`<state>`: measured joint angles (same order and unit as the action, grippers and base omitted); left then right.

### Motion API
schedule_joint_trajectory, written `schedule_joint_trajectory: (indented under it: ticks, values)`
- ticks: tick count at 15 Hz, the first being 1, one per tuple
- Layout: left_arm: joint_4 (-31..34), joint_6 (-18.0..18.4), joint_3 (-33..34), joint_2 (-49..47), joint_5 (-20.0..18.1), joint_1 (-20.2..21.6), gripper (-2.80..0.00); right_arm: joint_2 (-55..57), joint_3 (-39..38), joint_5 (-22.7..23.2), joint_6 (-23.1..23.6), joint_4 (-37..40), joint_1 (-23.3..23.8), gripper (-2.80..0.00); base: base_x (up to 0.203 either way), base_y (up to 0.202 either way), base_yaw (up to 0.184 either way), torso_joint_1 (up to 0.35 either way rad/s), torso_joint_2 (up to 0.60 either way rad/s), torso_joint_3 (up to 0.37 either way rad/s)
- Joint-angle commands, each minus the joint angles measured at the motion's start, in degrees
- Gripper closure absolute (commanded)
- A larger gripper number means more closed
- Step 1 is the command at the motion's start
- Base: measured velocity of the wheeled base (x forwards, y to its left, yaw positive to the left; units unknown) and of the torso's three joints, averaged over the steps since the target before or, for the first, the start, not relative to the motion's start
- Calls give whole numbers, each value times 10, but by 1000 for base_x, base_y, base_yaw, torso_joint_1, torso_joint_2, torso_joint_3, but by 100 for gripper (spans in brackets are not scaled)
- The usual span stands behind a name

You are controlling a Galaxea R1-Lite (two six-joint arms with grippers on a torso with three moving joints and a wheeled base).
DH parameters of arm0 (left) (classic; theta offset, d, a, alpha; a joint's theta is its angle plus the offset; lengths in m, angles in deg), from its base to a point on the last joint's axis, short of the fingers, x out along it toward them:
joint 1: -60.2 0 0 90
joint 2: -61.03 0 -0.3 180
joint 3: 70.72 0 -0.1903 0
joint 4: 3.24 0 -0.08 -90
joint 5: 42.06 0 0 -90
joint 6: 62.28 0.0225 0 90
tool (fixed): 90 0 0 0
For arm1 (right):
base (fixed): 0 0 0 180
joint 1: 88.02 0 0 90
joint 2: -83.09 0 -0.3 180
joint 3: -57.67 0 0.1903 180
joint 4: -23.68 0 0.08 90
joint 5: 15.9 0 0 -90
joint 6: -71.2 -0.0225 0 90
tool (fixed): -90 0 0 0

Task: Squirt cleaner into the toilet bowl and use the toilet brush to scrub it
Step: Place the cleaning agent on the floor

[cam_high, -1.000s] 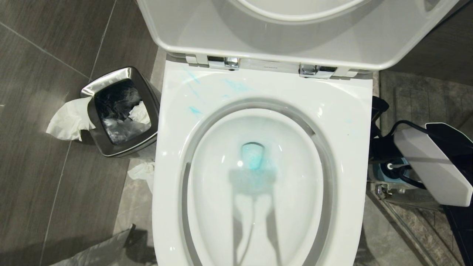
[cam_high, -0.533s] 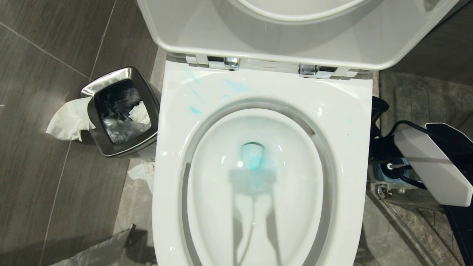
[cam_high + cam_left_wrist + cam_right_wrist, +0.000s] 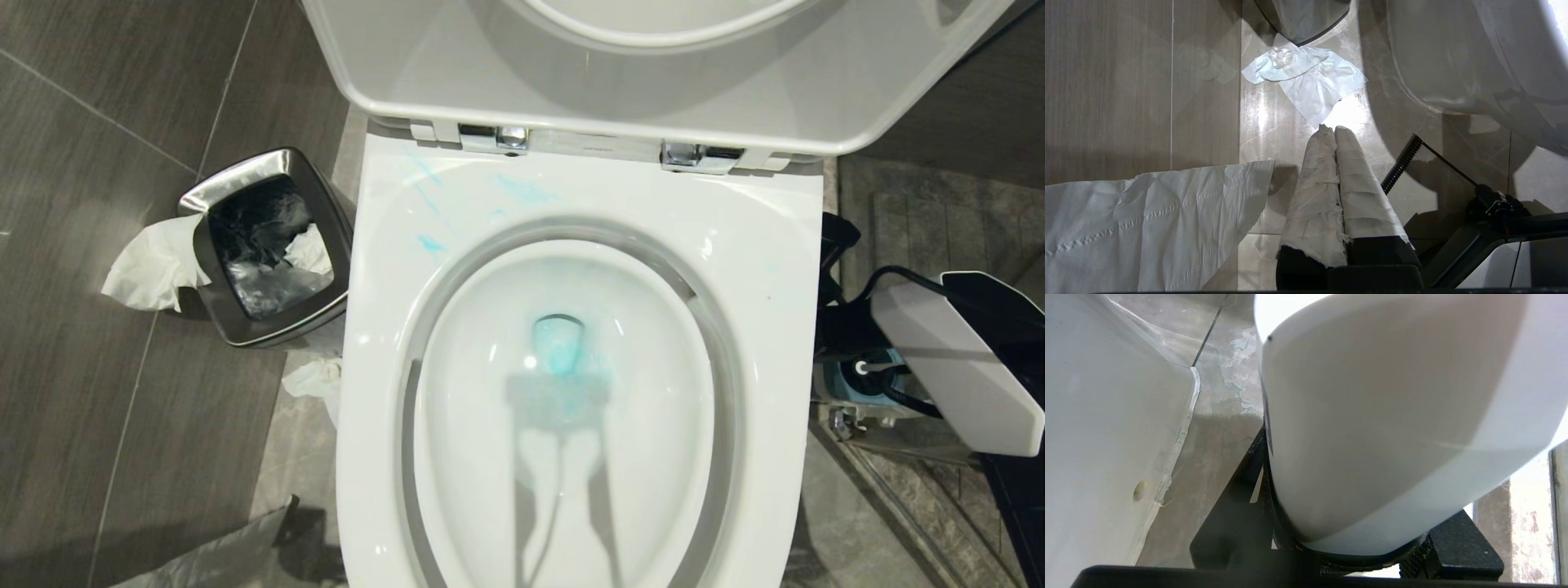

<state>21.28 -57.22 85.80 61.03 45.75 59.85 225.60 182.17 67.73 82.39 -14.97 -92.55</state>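
Note:
The toilet bowl (image 3: 759, 269) fills the head view, with its seat and lid raised. Cleaner (image 3: 522, 192) shows as pale blue streaks on the back rim and tints the water (image 3: 559, 343) at the bottom. At the right of the bowl, the toilet brush (image 3: 860, 367) stands in its blue holder (image 3: 841, 385), only its white handle end showing. My right gripper (image 3: 1347, 506) hangs just above it, shut on a white faceted bottle (image 3: 947, 359). My left gripper (image 3: 1334, 130), with tape-wrapped fingers, is shut on nothing low over the floor left of the bowl (image 3: 1474, 61).
A square chrome waste bin (image 3: 265, 245) with paper hanging out stands left of the toilet. Crumpled tissue (image 3: 1306, 73) and a larger paper sheet (image 3: 1147, 220) lie on the floor near the left gripper. The toilet's outer wall (image 3: 1106, 416) is close beside the held bottle.

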Motion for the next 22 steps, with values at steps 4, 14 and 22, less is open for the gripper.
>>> schedule_joint_trajectory:
  ticks: [4,14,22]
  values:
    - [0,0,0,0,0,0,0,1,-1,9,2,-4,2,0,0,0,0,0,0,0]
    - [0,0,0,0,0,0,0,4,7,17,1,-4,4,0,0,0,0,0,0,0]
    - [0,0,0,0,0,0,0,12,22,19,0,-4,10,0,0,0,0,0,0,0]
